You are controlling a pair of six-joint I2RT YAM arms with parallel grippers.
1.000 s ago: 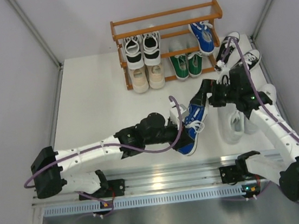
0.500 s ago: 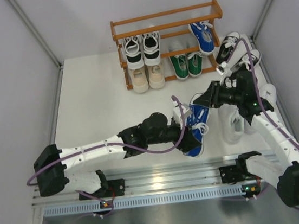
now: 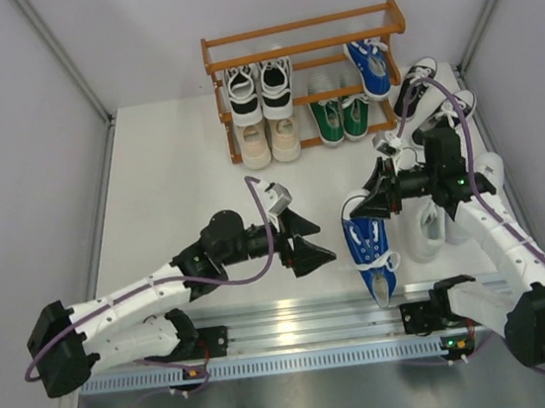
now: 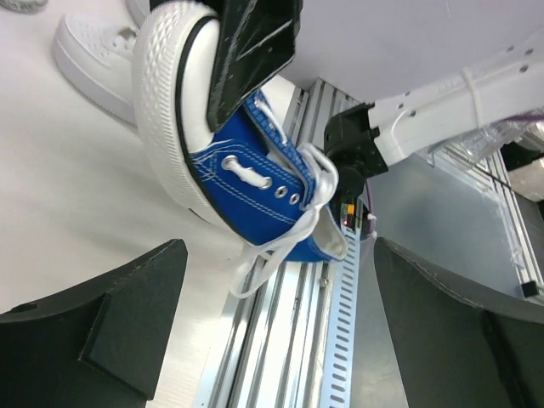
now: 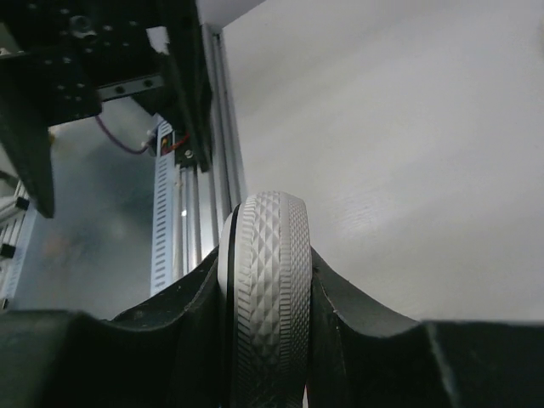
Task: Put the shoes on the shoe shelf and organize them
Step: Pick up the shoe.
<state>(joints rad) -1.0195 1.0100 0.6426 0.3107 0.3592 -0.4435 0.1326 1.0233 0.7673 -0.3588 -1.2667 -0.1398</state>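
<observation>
Compared with a second ago, the left gripper (image 3: 309, 239) is off the blue sneaker (image 3: 370, 252) and is pulled back to its own side. Its fingers (image 4: 93, 331) stand wide open and hold nothing. The right gripper (image 3: 372, 204) now carries the shoe alone, its fingers (image 5: 170, 340) partly closed on the rubber toe cap (image 5: 265, 280). The heel points toward the rail (image 3: 296, 315) at the near edge of the table (image 3: 170, 177), well apart from the shoe shelf (image 3: 302, 36). With so small a hold on the toe, I judge that the sneaker can swing or slip out, and the loose laces (image 4: 263, 255) can catch on the rail. The left wrist view and the top view show these hanging laces. Only the top view shows the shelf with the other blue sneaker (image 3: 370, 65). The right wrist view shows the clamped toe cap and the rail behind it.
</observation>
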